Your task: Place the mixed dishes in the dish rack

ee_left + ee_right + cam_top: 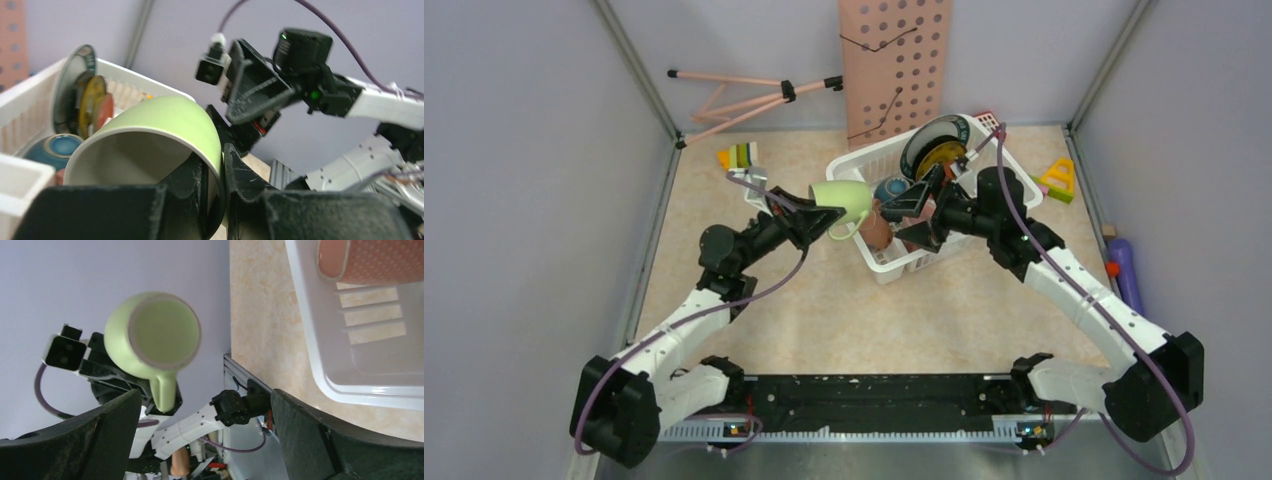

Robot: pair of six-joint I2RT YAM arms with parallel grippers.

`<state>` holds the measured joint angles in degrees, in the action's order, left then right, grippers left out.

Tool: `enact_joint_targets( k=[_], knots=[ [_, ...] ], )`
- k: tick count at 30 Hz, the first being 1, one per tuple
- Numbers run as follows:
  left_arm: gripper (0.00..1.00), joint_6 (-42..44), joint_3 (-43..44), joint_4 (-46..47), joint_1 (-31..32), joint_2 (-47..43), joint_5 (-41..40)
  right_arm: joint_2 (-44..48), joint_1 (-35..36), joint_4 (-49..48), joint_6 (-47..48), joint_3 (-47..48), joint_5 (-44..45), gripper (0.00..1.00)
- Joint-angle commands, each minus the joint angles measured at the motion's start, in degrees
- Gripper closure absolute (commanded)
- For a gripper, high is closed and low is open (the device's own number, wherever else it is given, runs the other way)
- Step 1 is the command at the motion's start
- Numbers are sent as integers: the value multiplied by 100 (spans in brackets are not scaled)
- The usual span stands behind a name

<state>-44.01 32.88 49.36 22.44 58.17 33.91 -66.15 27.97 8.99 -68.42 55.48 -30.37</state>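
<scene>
Beside the rack (886, 268), extended left pincer (822, 218) grips mug (846, 198).

Light green mug (844, 200) hangs tipped on its side just left of the white rack (894, 265), its rim pinched by the left gripper (817, 218). Inside, plates (939, 145) stand on edge at the far end, with a teal bowl (891, 188) and a pink cup (876, 230) nearer.

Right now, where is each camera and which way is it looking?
Top external: above, behind the bases, looking down on both arms and the white slotted plastic dish rack.
Left wrist: looks along the left gripper, shut on the light green handled mug, toward the right gripper.
Right wrist: looks between its open fingers back at that mug.
All share the mug.
</scene>
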Motion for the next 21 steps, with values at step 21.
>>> enact_joint_targets(
  k=[21],
  knots=[
    [100, -671, 885, 3711, 986, 1828, 744, -112, -107, -2029, -1769, -338, -703, 1]
  ],
)
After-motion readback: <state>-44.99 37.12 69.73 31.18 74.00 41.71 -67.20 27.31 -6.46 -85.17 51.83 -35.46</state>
